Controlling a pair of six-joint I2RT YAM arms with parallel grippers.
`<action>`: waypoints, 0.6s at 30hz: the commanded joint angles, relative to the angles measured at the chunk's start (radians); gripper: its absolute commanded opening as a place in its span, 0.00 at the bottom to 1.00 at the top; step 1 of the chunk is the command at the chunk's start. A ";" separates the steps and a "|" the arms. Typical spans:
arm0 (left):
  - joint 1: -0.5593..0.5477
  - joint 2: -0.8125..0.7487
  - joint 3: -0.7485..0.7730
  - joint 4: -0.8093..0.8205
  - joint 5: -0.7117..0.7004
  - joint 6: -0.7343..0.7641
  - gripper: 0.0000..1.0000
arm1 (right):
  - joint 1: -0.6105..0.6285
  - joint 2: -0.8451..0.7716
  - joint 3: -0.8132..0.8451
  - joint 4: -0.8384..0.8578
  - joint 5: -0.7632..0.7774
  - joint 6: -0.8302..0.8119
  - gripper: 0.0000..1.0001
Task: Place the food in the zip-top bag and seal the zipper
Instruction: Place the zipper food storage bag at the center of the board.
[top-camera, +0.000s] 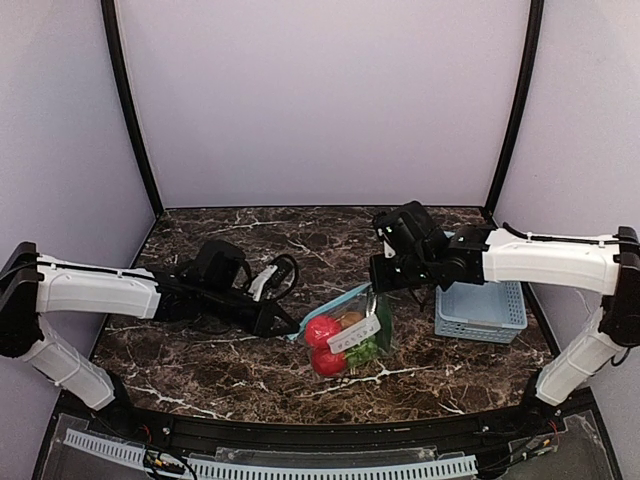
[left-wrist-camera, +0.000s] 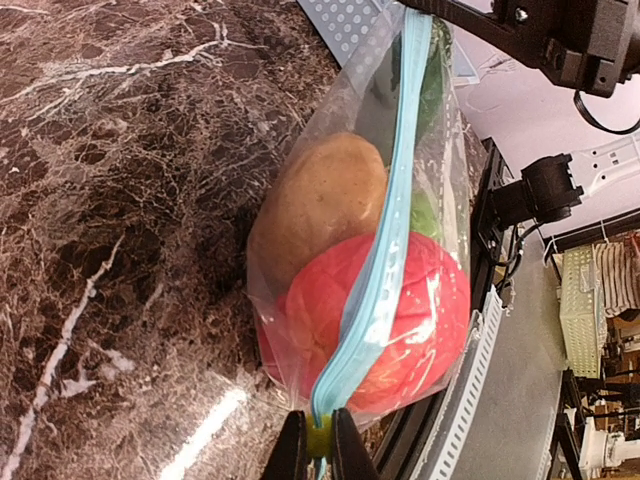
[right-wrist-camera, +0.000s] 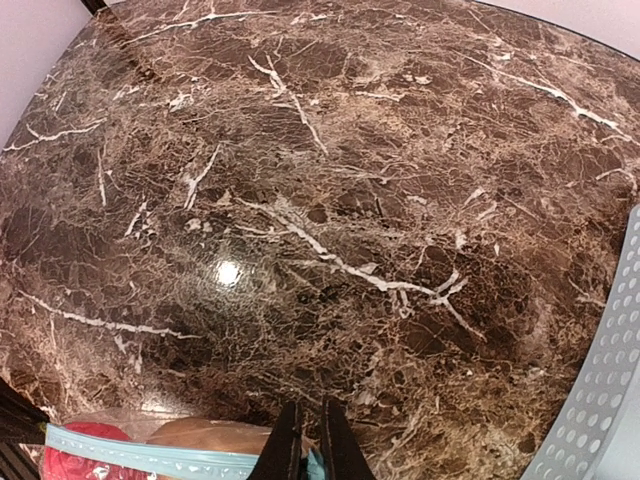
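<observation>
Left tool (left-wrist-camera: 320, 437), right tool (right-wrist-camera: 310, 432), one bag (left-wrist-camera: 345, 105), four fruits (top-camera: 322, 330)

Light-blue perforated basket (top-camera: 481, 310) on dark marble table (top-camera: 250, 232), right side

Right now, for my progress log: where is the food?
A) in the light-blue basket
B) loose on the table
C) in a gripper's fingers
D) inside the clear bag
D: the red fruit and the brown fruit show through the zip-top bag, behind its zipper.
</observation>
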 joint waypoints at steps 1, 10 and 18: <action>0.032 0.086 0.073 -0.028 0.019 0.042 0.01 | -0.041 0.027 0.034 0.029 -0.040 0.002 0.10; 0.047 0.187 0.193 -0.096 -0.076 0.090 0.19 | -0.106 -0.047 -0.011 0.092 -0.131 0.000 0.65; 0.056 0.164 0.211 -0.102 -0.181 0.105 0.68 | -0.133 -0.107 -0.045 0.092 -0.152 -0.037 0.86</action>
